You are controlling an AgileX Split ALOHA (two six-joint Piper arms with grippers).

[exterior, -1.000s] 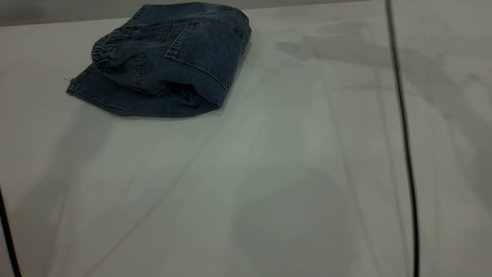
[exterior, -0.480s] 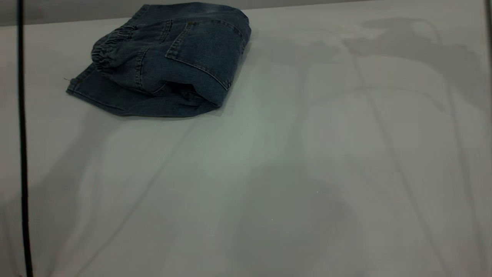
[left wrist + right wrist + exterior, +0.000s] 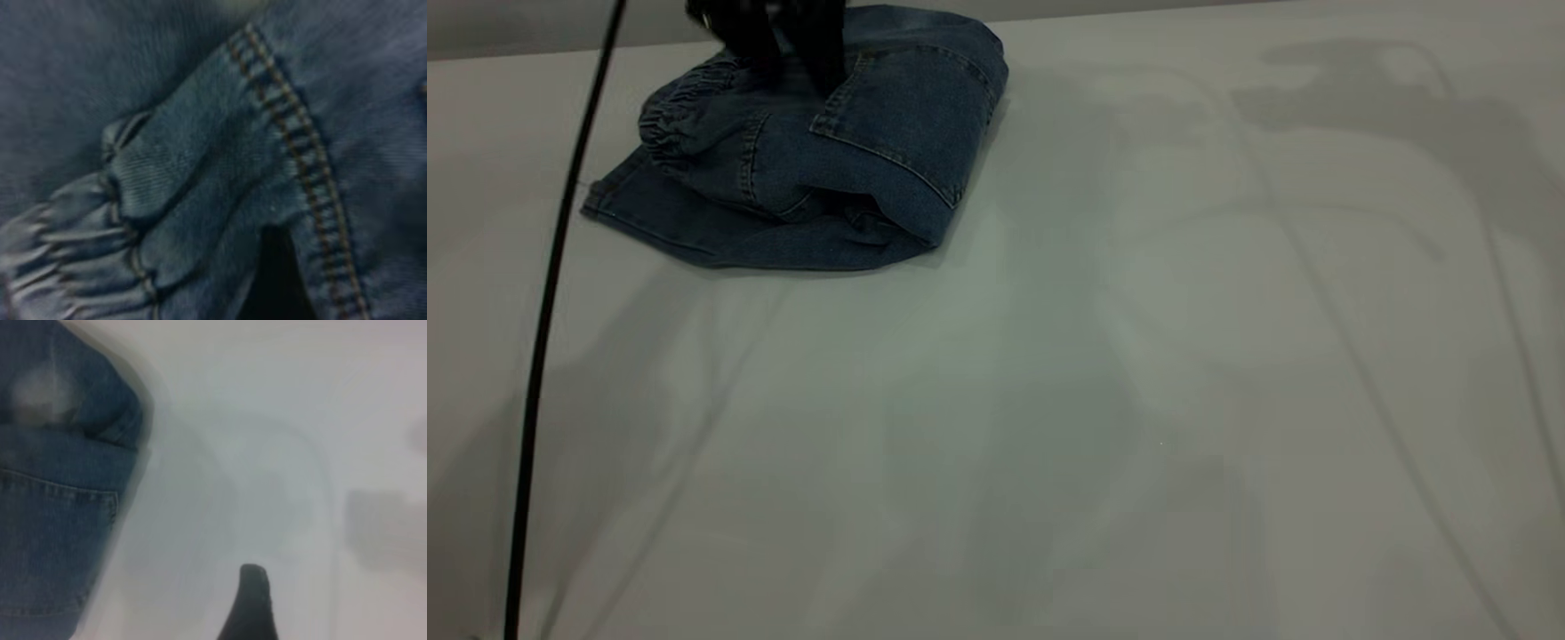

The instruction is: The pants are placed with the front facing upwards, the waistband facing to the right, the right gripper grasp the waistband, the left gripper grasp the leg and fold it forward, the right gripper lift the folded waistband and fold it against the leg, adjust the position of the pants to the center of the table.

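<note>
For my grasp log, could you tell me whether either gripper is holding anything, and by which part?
Cannot be told: the left gripper is down over the folded pants near the waistband. The right gripper holds nothing.

Table [image 3: 1103, 400] lies open — pants [image 3: 818, 169] and cable [image 3: 543, 320] obstruct.

The left end effector [image 3: 787, 67] is cut off by the exterior view's top edge and blurred, so its finger spacing cannot be told. It hides part of the pants [image 3: 854, 178] near the waistband [image 3: 680, 111]. In the right wrist view only one dark fingertip [image 3: 250, 600] shows, cropped by the edge, and the denim [image 3: 53, 520] is smeared.
</note>
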